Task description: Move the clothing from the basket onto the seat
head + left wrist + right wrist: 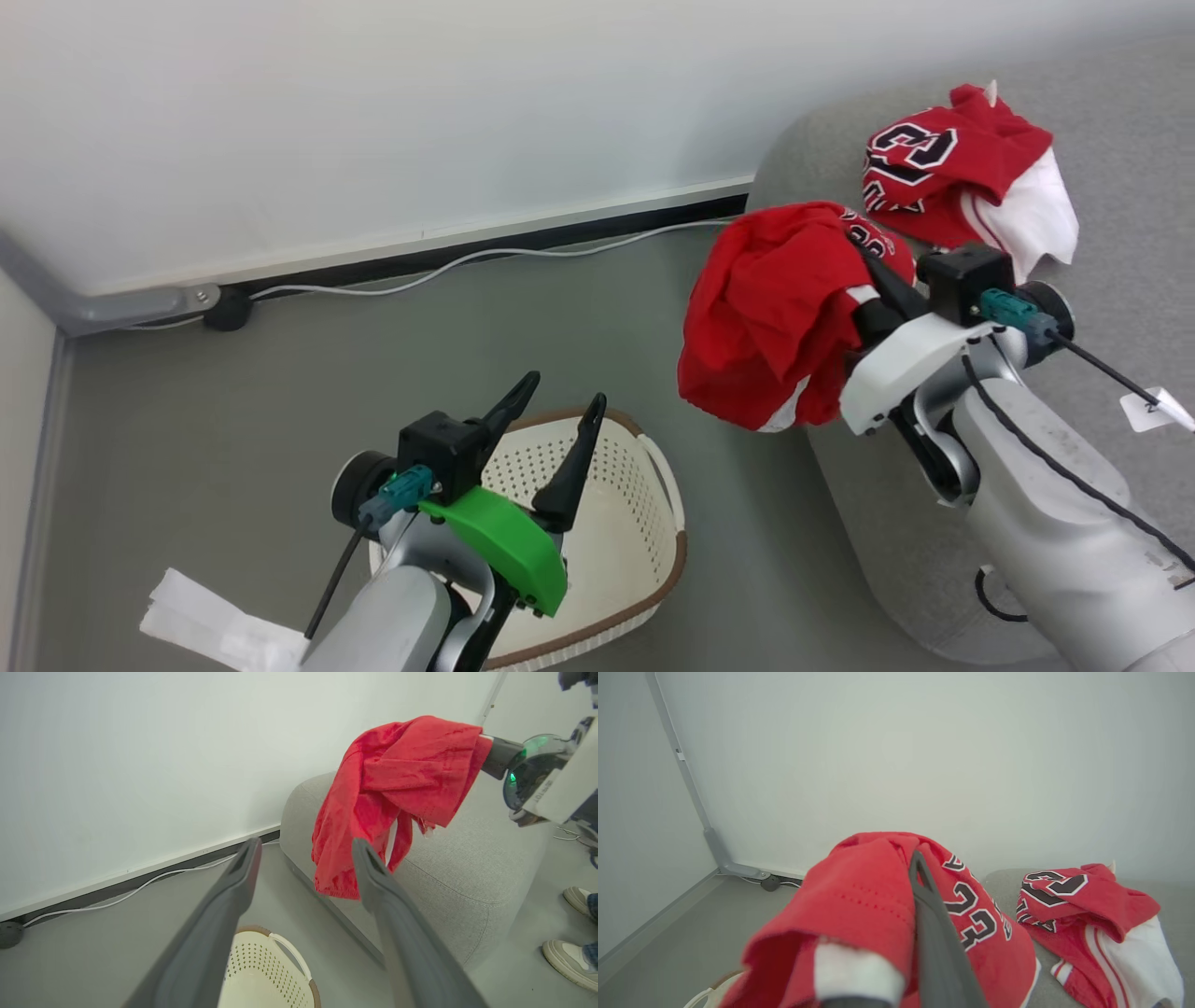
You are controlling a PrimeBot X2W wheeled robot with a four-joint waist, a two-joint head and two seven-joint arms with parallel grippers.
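Grey floor (233, 392) and a white wall frame the right end effector (878, 280), clenched on a crumpled red jersey with black-and-white numbers (775, 317) that hangs at the rounded end of the large light-grey fabric sofa (1120, 187). Further along the sofa lies a red garment with white panels (971, 177). The left end effector (565, 389) is released, fingers spread wide, above the cream-white perforated plastic basket with a brown rim (644, 504).
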